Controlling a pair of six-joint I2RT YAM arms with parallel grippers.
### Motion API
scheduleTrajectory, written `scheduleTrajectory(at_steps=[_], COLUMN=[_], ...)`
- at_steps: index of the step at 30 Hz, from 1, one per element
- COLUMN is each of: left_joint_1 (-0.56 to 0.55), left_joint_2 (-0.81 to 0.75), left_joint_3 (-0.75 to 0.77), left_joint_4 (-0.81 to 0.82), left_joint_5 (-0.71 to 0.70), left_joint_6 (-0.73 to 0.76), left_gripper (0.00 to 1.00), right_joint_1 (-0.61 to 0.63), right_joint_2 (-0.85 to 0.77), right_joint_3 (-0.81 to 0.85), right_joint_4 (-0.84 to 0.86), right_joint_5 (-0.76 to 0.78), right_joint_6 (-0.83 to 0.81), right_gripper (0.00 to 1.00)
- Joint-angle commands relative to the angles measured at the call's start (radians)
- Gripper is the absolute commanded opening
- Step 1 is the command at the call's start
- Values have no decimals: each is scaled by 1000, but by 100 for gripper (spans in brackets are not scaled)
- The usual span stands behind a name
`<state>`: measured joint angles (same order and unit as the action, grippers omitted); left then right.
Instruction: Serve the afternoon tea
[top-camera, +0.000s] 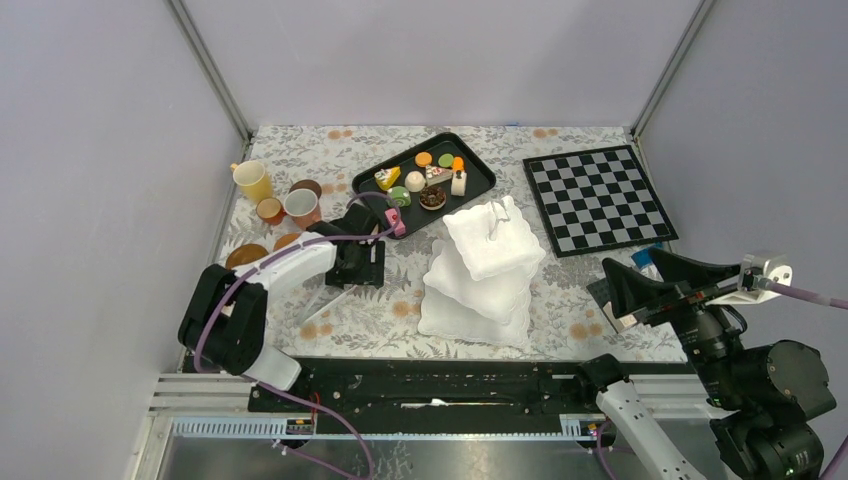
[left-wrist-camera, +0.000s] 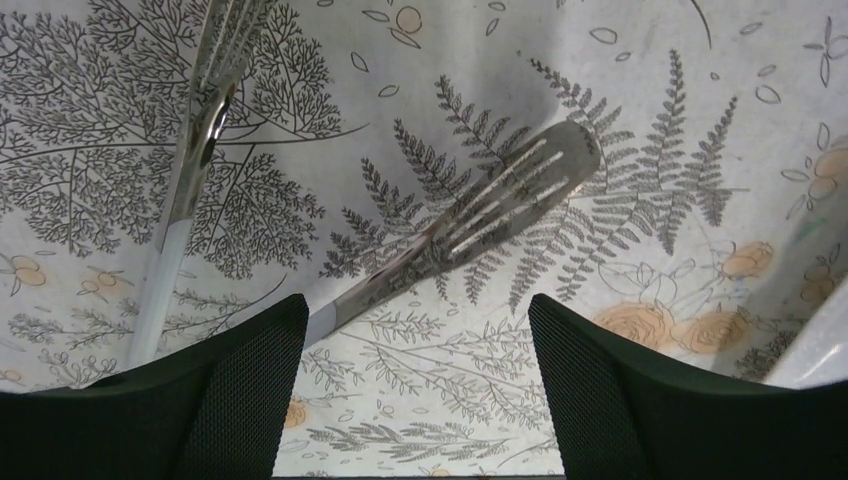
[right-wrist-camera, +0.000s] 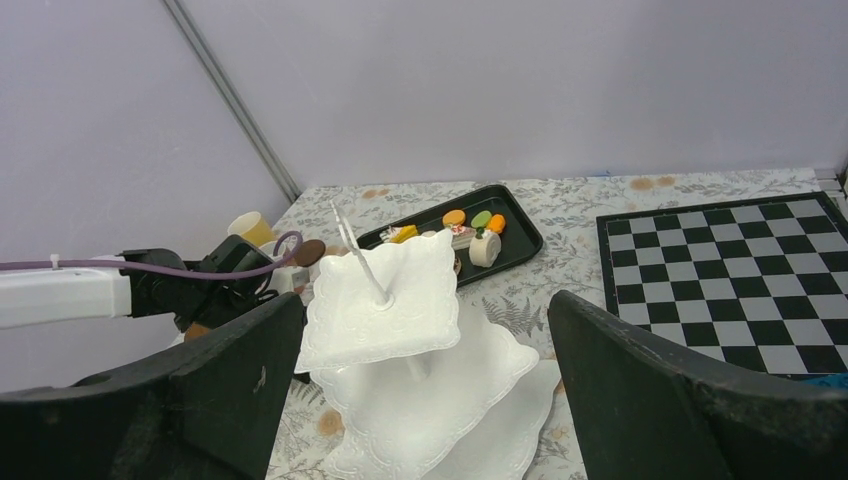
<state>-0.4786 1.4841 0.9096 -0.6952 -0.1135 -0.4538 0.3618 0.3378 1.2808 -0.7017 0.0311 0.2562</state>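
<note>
The white three-tier stand (top-camera: 485, 265) stands mid-table with all tiers bare; it also shows in the right wrist view (right-wrist-camera: 400, 330). Several toy cakes and macarons (top-camera: 425, 178) lie on the black tray (top-camera: 478, 185) behind it, and a pink cake (top-camera: 397, 222) sits at the tray's near edge. A yellow cup (top-camera: 252, 181), a white cup (top-camera: 301, 207), a small brown cup (top-camera: 270, 210) and brown saucers (top-camera: 246, 256) stand at the left. My left gripper (top-camera: 352, 278) is open and empty, low over the table just above the silver tongs (left-wrist-camera: 510, 195). My right gripper (top-camera: 610, 290) is open and empty, raised right of the stand.
A checkerboard (top-camera: 598, 198) lies at the back right, with a small blue object (top-camera: 648, 258) at its near edge. The tongs (top-camera: 330, 300) lie spread on the flowered tablecloth left of the stand. Grey walls close in the left, back and right sides.
</note>
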Motion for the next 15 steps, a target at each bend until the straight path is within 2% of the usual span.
scheduleTrajectory(at_steps=[1, 4, 10, 15], left_joint_1=[5, 5, 9, 13], left_joint_2=[22, 39, 102, 142], left_joint_3=[4, 20, 58, 97], left_joint_4=[100, 128, 186, 218], left_joint_5=[-43, -72, -101, -101], left_joint_6=[-48, -70, -103, -132], left_gripper=[81, 74, 46, 28], right_joint_1=[5, 6, 5, 5], right_joint_2=[-11, -12, -9, -16], right_joint_3=[-23, -31, -29, -19], right_joint_4=[63, 70, 68, 68], right_joint_5=[-26, -26, -29, -28], right_joint_6=[10, 19, 41, 56], right_gripper=[98, 98, 98, 98])
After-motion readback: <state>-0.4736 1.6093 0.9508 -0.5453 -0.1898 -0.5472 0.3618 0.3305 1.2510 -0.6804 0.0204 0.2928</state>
